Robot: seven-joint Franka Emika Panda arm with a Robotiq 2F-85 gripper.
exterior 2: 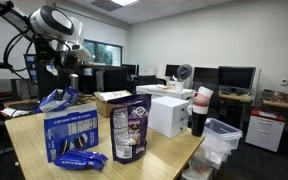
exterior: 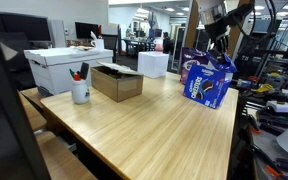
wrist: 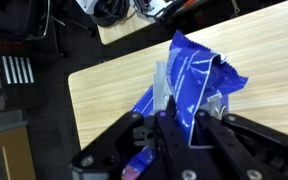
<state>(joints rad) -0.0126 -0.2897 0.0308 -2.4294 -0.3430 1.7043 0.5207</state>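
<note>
The blue crinkled plastic snack bag (exterior: 206, 82) is seen upper right in an exterior view, hanging above the light wooden table (exterior: 134, 125) directly beneath the gripper (exterior: 218, 52), whose fingers are clamped onto its crumpled top.

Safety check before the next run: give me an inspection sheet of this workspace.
Surface: wooden table, light grain.
Job's things: blue bag, crumpled, its top between the jaws.
Clutter: blue package, dark snack bag, cardboard box, pen cup, white box.
Grippers: gripper over the table's end, jaws shut on the blue bag.
Cables: black cables loop beside the arm.
Surroundings: office with monitors.
</note>
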